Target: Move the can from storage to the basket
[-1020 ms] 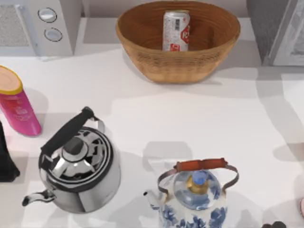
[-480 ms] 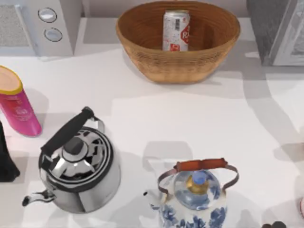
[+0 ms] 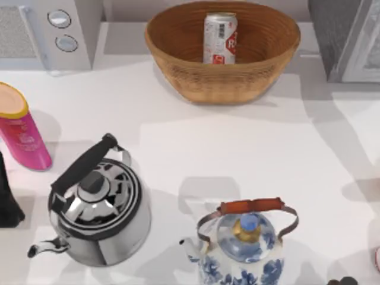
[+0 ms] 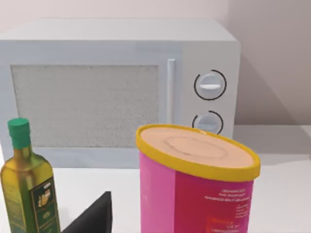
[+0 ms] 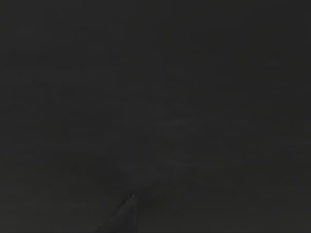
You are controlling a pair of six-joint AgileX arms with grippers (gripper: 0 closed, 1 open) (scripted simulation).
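Note:
The can [image 3: 220,38], silver with a white-and-red label, stands upright inside the basket [image 3: 178,65], a wide tan wicker bowl at the table's back centre. No gripper touches either one. My left arm [image 3: 6,199] is a dark shape parked at the table's left edge, beside the pink bottle [image 3: 21,127]. A small dark part of my right arm [image 3: 342,281] pokes in at the front right corner. The right wrist view is dark.
A chrome kettle [image 3: 98,205] stands front left and a blue-and-white kettle [image 3: 243,249] front centre. A microwave [image 3: 50,29] sits back left and a grey cabinet [image 3: 350,35] back right. The left wrist view holds the pink bottle [image 4: 194,184], an olive oil bottle [image 4: 29,189] and the microwave [image 4: 116,92].
Shadows on the table's right side have shifted a little. The can, the basket and the kettles have stayed put.

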